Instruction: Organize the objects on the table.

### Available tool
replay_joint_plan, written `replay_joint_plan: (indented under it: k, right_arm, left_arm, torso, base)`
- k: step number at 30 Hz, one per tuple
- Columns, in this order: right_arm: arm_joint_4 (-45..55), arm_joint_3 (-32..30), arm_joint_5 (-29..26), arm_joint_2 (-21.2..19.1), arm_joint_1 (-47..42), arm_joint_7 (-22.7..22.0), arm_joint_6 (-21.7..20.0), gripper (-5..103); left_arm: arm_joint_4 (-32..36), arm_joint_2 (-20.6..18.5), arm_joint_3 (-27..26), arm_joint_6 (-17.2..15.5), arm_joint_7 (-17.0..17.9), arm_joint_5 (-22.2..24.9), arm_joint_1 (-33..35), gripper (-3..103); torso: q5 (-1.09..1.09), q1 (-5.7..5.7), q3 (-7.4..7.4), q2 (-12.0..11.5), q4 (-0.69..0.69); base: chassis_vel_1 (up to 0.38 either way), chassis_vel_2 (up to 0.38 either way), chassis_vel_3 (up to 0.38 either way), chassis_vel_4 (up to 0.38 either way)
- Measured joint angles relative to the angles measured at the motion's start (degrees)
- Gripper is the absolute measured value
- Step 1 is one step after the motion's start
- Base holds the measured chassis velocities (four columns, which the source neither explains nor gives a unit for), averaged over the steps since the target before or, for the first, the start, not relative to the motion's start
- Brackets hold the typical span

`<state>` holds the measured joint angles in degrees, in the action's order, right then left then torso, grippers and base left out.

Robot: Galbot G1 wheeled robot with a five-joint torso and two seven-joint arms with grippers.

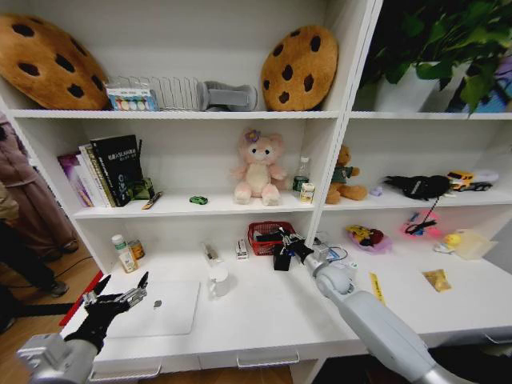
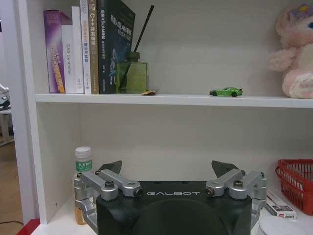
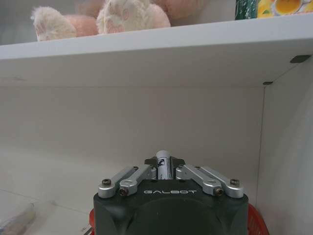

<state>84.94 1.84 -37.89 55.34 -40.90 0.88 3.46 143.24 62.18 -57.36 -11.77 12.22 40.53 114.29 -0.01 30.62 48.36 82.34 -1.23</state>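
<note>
Over the red mesh basket: the right gripper (image 1: 286, 242) hangs at the back of the table (image 1: 264, 316), its fingers pinched tight on a marker pen (image 3: 163, 165) whose white tip pokes up between them.
Left gripper: the left gripper (image 1: 122, 293) sits near the table's front left corner, fingers spread wide and holding nothing (the green toy car shows on the shelf well beyond it).
Laptop: the silver laptop (image 1: 164, 308) lies closed and flat on the table, just right of the left gripper.
Green toy car: the green toy car (image 2: 226, 91) stands on the lower shelf board (image 2: 171, 100), between the books (image 2: 83, 46) and the pink plush bear (image 1: 258, 170).
Red mesh basket: the red mesh basket (image 1: 261, 238) stands against the back wall, partly covered by the right gripper.
Around it: a clear bottle (image 1: 218, 280) stands just right of the laptop; a white-capped bottle (image 2: 83, 169) stands in the back left corner.
</note>
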Motion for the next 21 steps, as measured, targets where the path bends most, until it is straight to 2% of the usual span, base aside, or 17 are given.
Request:
replay_joint_plan:
  k: [10,21]
  right_arm:
    - [-7.6,2.7,4.5,4.5,3.6,-0.6,4.4,13]
    - [-12.7,3.4,6.4,7.6,4.1,-2.2,7.3,13]
  left_arm:
    - [0.0,0.0,0.0,0.0,0.0,0.0,0.0,100]
    - [0.0,0.0,0.0,0.0,0.0,0.0,0.0,100]
  torso:
    - [0.01,0.00,0.00,0.0,0.01]
    - [0.01,-0.01,0.00,0.0,-0.01]
  base:
    - [0.000,0.000,0.000,0.000]
    - [0.000,0.000,0.000,0.000]
